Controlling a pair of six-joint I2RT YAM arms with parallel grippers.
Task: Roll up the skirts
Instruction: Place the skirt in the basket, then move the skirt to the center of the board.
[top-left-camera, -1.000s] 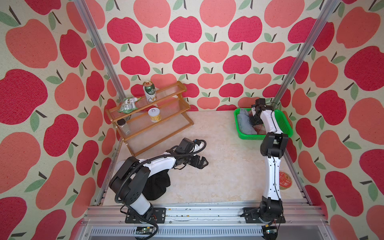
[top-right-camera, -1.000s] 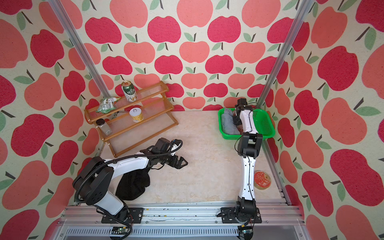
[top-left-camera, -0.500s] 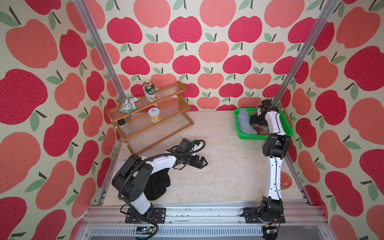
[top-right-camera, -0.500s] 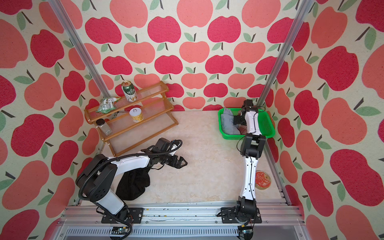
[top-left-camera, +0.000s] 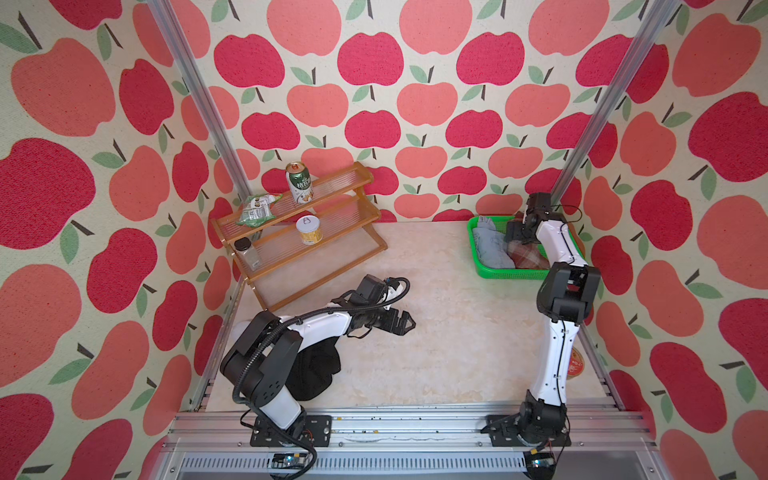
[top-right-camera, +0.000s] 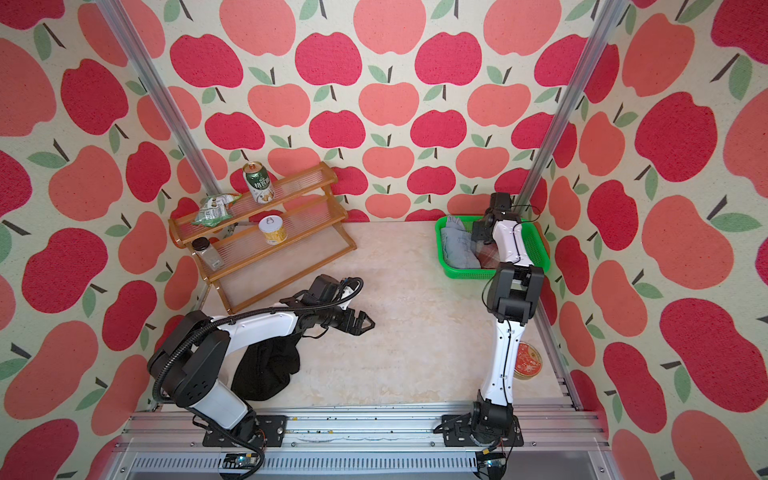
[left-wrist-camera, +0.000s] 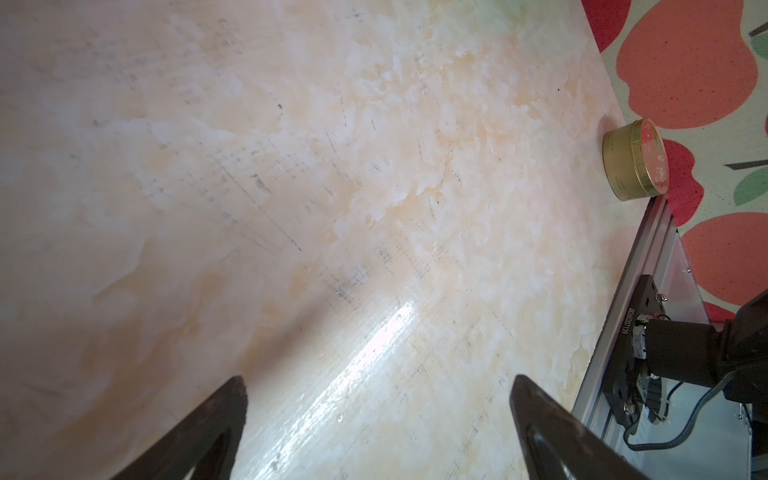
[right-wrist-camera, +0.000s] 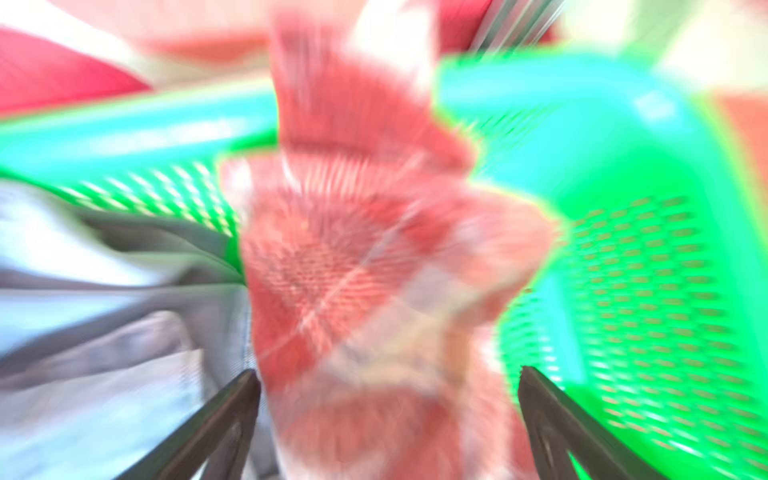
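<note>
1. The black skirt (top-left-camera: 311, 374) lies bunched at 7 o'clock on the table (top-left-camera: 449, 340), under the left arm; the left gripper (top-left-camera: 405, 323), jaws apart and empty, points away from it.
2. A wooden rack (top-left-camera: 299, 232) stands at 10 o'clock.
3. At 2 o'clock the green basket (top-left-camera: 511, 274) holds the denim skirt (top-left-camera: 488, 247) and plaid skirt (top-left-camera: 528, 257); the right gripper (right-wrist-camera: 386, 378), spread wide, hovers over the plaid.

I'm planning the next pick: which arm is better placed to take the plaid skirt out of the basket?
Right. The right gripper hovers open over the plaid skirt in the basket; the left gripper is far off.
</note>
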